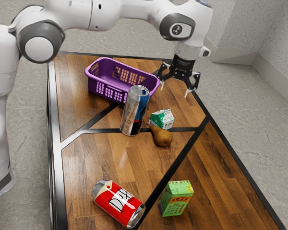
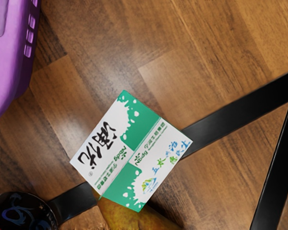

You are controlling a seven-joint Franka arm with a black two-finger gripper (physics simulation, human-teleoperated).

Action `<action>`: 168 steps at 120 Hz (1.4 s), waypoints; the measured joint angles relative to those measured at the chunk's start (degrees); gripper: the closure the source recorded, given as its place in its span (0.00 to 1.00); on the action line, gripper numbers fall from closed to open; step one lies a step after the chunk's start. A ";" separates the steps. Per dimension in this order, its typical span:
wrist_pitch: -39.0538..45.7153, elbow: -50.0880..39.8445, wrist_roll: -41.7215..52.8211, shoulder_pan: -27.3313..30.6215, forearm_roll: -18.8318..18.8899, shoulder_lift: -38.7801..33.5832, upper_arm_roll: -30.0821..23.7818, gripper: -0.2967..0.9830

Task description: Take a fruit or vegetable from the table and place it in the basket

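the smooth brown pear (image 1: pixel 162 137) lies on the wood table (image 1: pixel 105 158), just beside the boxy green-and-white carton (image 1: pixel 162 119) and near the tall shiny can (image 1: pixel 135 112). a stretch of planking separates it from the red can (image 1: pixel 118 203). beyond sits the purple basket (image 1: pixel 93 86), latticed and round-cornered. the pincer (image 1: pixel 174 91) hangs above the tabletop, tips spread wide.

On my wooden table (image 1: pixel 93 163) stand a purple basket (image 1: pixel 92 85), a silver-and-blue can (image 1: pixel 134 112), a green-and-white carton (image 1: pixel 162 119) beside a pear (image 1: pixel 162 137), a red can (image 1: pixel 118 203) on its side and a green box (image 1: pixel 176 199).
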 joint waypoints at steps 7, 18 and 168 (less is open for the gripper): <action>0.53 -0.50 -1.88 -0.02 -0.15 -0.26 -0.03 0.23; 1.19 -2.03 -4.66 0.03 -0.56 -1.26 0.06 0.23; 16.74 -19.06 -21.48 -4.26 -3.18 -3.78 -1.86 0.23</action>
